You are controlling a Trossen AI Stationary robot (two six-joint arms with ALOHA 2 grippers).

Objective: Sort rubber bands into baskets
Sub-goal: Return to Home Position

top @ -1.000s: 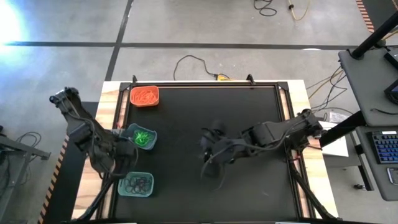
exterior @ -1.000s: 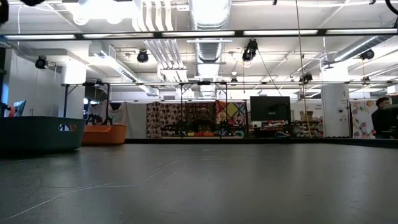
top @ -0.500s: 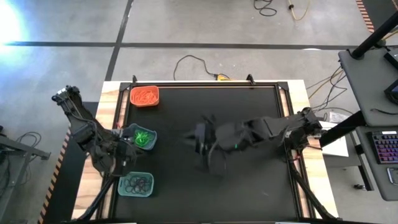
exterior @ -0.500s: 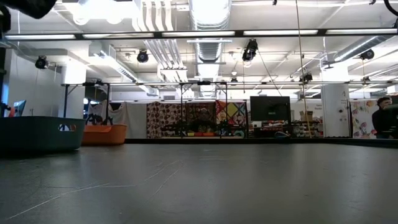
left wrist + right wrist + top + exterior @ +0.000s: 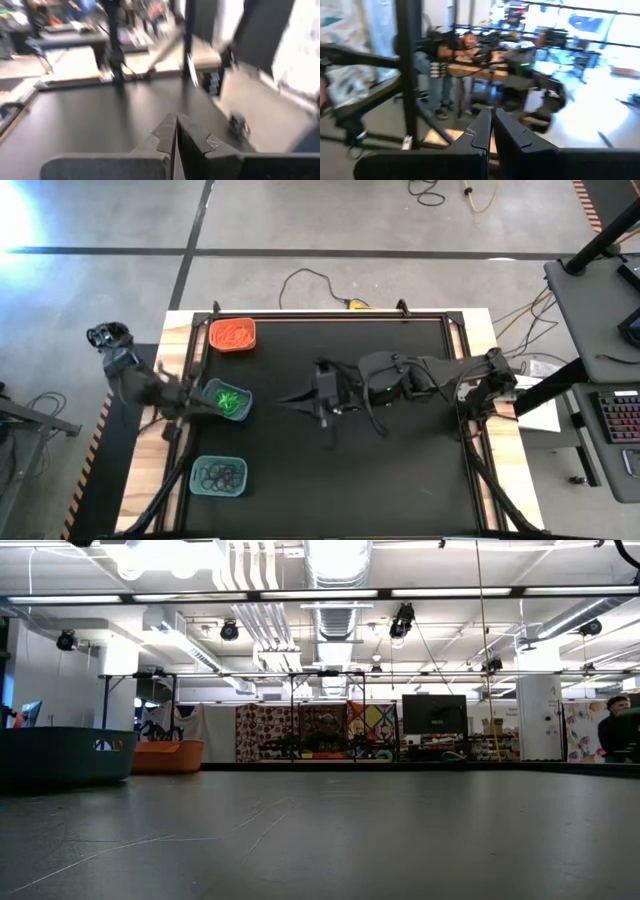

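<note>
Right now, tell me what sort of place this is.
Likely a robotics lab in an open industrial hall: exposed ceiling ducts, a concrete floor with loose cables, other workbenches beyond the table.

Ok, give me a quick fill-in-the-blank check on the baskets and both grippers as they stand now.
1. The orange basket holds ___ rubber bands.
2. The middle teal basket holds bright ___ rubber bands.
3. The last teal basket, farthest from the orange one, holds ___ rubber bands.
4. The left gripper and the right gripper are both ___, with nothing between their fingers.

Missing words: orange; green; black; shut.
</note>
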